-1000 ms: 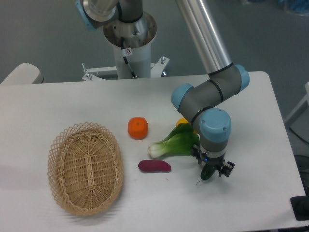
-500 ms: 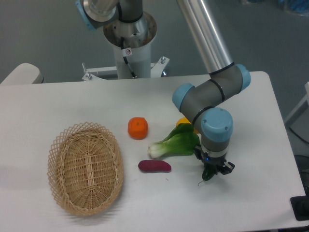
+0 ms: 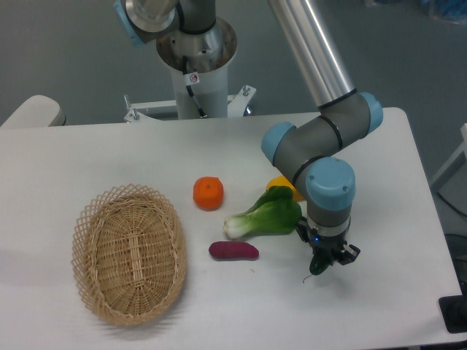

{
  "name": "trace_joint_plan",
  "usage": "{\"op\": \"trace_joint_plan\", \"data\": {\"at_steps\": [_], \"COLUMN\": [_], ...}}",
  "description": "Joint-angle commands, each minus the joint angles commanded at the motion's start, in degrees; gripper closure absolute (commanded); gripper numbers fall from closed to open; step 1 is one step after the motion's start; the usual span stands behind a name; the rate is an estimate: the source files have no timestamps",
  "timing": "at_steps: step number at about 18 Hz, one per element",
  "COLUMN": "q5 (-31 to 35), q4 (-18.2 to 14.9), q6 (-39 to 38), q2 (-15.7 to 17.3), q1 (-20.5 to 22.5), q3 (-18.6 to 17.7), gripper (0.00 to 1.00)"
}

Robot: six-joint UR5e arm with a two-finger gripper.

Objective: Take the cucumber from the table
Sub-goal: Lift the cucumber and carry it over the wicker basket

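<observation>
Cucumber (image 3: 318, 263) at 4 o'clock of the bok choy (image 3: 267, 216) on the table (image 3: 109, 157) | gripper (image 3: 324, 260) jaws pinching it (mostly hidden) | risk: shallow, off-centre hold lets it slip during lift

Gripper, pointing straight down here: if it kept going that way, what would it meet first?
The gripper already sits on the dark green cucumber, so that comes first, with the white table right beneath. Exact height is unclear.

A wicker basket (image 3: 128, 254), an orange (image 3: 208, 193), bok choy (image 3: 265, 218), a purple vegetable (image 3: 233, 251), and perhaps a yellow fruit (image 3: 281, 184).
</observation>
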Motion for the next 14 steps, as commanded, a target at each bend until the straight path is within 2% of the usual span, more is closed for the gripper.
{"op": "trace_joint_plan", "data": {"at_steps": [3,7,12,14], "q5": [-0.26,-0.53,-0.53,-0.70], "q4": [-2.55,-6.42,-6.87,-6.96], "q6": [-1.31,-8.16,-18.09,-20.29], "q2": [3.86,7.03,8.80,9.32], "q1": [-3.25,-8.43,-16.08,-17.76], "q3": [-0.61,-0.79,-0.70,-0.79], "gripper": [0.76,0.76,0.76,0.76]}}
